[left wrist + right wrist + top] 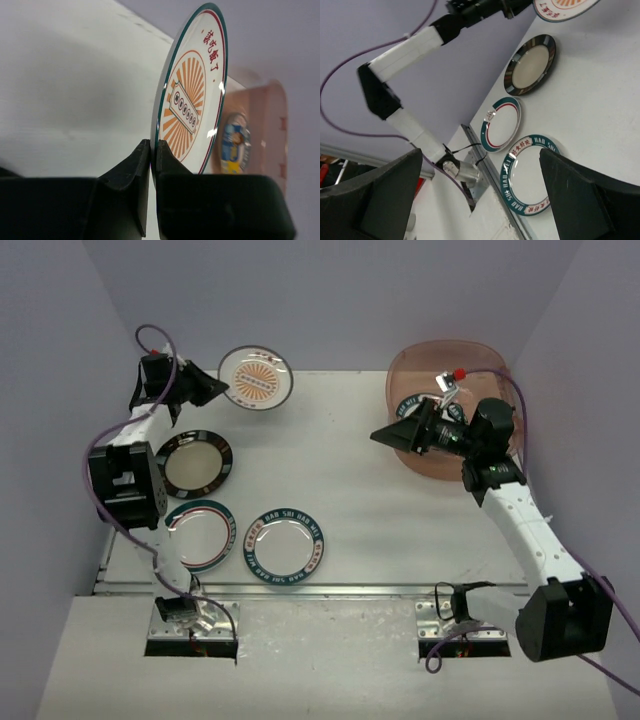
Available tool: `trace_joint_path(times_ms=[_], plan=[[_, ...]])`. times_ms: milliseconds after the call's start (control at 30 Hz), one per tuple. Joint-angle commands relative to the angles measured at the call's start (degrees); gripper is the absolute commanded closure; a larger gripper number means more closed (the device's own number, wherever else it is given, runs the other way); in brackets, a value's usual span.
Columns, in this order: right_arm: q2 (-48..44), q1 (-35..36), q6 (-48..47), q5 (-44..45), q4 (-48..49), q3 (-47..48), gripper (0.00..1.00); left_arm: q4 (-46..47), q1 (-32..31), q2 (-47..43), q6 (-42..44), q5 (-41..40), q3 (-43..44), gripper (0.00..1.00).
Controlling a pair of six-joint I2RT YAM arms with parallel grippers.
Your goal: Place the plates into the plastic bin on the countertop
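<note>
My left gripper point(218, 389) is shut on the rim of the orange sunburst plate point(256, 378) and holds it above the far left of the countertop point(350, 470); in the left wrist view the plate point(192, 95) stands on edge between my fingers point(131, 167). My right gripper point(385, 436) is open and empty, at the near-left rim of the plastic bin point(480, 355); plates lie inside the bin point(412, 400). A black-rimmed plate point(195, 462), a teal-and-red-rimmed plate point(200, 533) and a teal lettered plate point(284, 543) lie flat at the left.
The metal rail point(330, 590) runs along the countertop's front edge. Purple walls close in the back and sides. The right wrist view shows the three flat plates point(530, 65) and the left arm point(415, 45).
</note>
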Motion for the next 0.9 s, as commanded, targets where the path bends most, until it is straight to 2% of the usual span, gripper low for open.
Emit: trace_joint_path(times_ms=[0,233,333,400,467,500,567,600,700,733,767,800,833,867], plan=[[9.7,0.4,-13.9,5.2,-13.1,16.5,0.01,10.2,-8.3,-16.5,-2.1,4.9,-6.3,1.0],[25.7,0.3,-22.6,9.4,-27.0,34.8,0.01,12.3,-18.3,-27.3,-2.5,9.3,-15.5,1.0],[27.4,0.3,-21.4,6.0,-25.6,35.0,0.01,14.4,-19.7,-31.0,-3.3,11.7,-18.3,1.0],[27.0,0.4,-19.2,2.6,-21.0,31.9,0.01,15.5,-20.3,-32.4,-4.1,13.9,-19.9,1.0],[26.5,0.5,-17.1,-0.5,-16.7,29.0,0.06,15.5,-21.0,-33.3,-4.2,14.4,-20.4,1.0],[26.6,0.6,-14.9,-3.0,-12.1,27.7,0.14,15.4,-21.6,-33.9,-4.2,14.5,-20.6,1.0],[27.5,1.2,-10.9,-7.5,-8.8,26.5,0.42,15.7,-22.2,-34.1,-4.7,14.6,-20.6,1.0],[27.7,1.6,-9.8,-8.3,-7.4,26.1,0.51,15.9,-22.4,-34.3,-4.9,14.5,-20.6,1.0],[28.3,2.4,-9.1,-9.3,-6.6,25.8,0.9,16.1,-23.0,-34.3,-5.3,14.1,-20.3,1.0],[28.3,2.4,-8.8,-9.0,-6.5,25.6,1.0,16.1,-23.2,-34.3,-5.7,14.1,-20.2,1.0],[28.0,2.4,-8.7,-8.8,-6.4,25.3,1.0,16.1,-23.2,-34.6,-5.7,14.0,-20.2,0.97],[28.0,2.4,-8.7,-8.8,-6.4,25.1,1.0,16.1,-23.3,-34.6,-5.6,13.9,-20.2,0.82],[27.4,1.6,-8.2,-7.1,-6.5,24.6,1.0,14.8,-23.3,-35.7,-5.3,12.6,-19.8,0.42],[26.7,0.2,-6.8,-5.3,-6.5,23.6,1.0,10.6,-23.3,-36.3,-3.1,10.8,-18.9,0.2]])
